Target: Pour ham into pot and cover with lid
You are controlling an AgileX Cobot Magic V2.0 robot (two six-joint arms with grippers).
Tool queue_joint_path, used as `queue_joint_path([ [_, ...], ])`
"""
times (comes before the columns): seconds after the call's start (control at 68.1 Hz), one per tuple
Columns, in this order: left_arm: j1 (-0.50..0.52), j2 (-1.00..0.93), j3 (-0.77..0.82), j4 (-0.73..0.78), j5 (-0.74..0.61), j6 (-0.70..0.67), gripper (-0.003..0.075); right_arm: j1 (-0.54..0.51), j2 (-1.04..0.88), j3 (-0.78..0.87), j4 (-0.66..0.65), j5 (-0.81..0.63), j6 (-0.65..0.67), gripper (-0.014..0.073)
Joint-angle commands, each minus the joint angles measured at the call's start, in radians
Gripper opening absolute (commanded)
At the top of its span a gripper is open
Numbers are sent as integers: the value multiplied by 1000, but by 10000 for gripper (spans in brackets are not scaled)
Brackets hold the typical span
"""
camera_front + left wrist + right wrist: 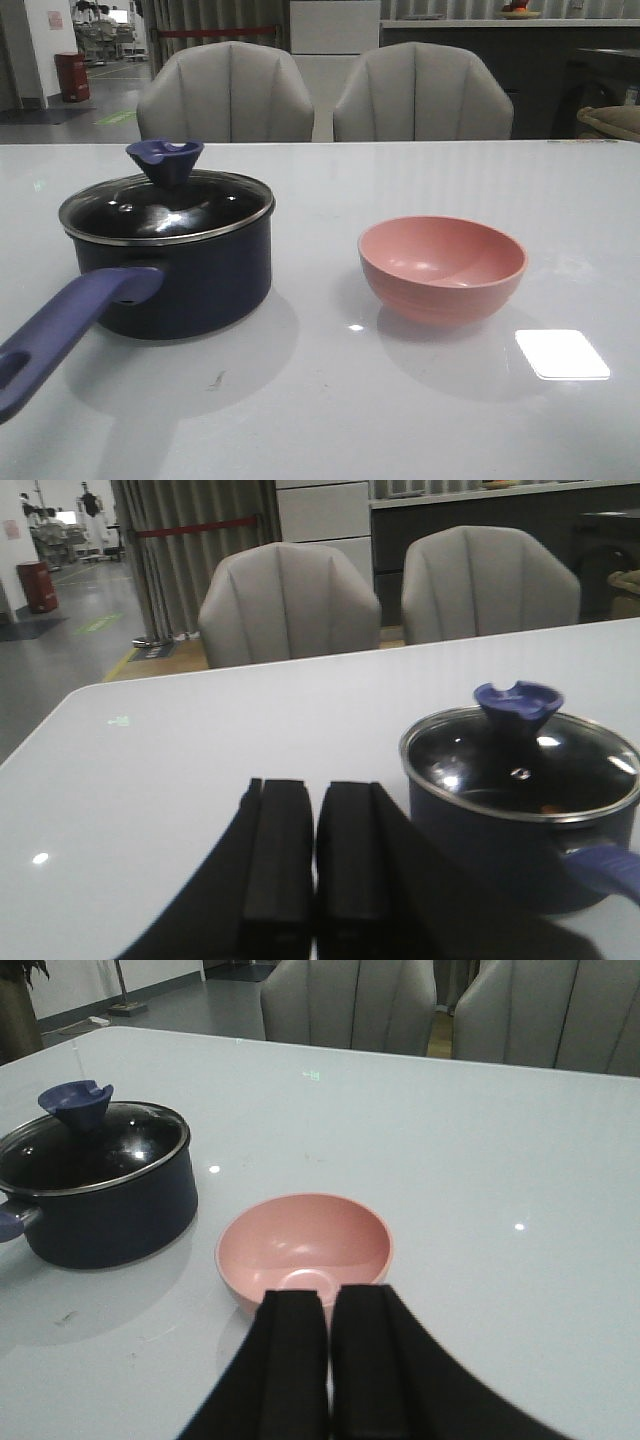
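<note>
Looks essentially done. Lid [166, 205] sits flat on the pot [185, 280], rim to rim all round, knob up. Pot is on the worktop [320, 420] at the robot's left, its long handle pointing back toward the robot.

Bowl [442, 268] stands upright at the right, well apart from the pot. It is empty in both the front and right wrist views, so the pour has happened by my reading.

Ham [549, 806]: only a small orange speck shows through the glass in the left wrist view, low inside the pot. Too small and dim to count pieces. None visible on the worktop.

Left hand [315, 855]: fingers together, holding nothing, clear of the pot and on the robot's side of it. Right hand [328, 1360]: fingers together, holding nothing, just on the robot's side of the bowl, not touching it.

Nothing obvious left, apart from maybe parking the arms. Lid seating looks even, with no visible tilt or gap.
</note>
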Motion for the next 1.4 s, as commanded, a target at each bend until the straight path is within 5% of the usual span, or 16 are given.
queue_joint_path([
  [0.0,37,-22,51,3,-190,-17,113,0,6,-28,-7,-86,-7,186],
  [0.191,47,-22,97,3,-204,-113,113,0,6,-28,-7,-86,-7,186],
  [1.381,47,-22,97,3,-201,-112,113,-3,6,-23,-12,-91,-14,186],
])
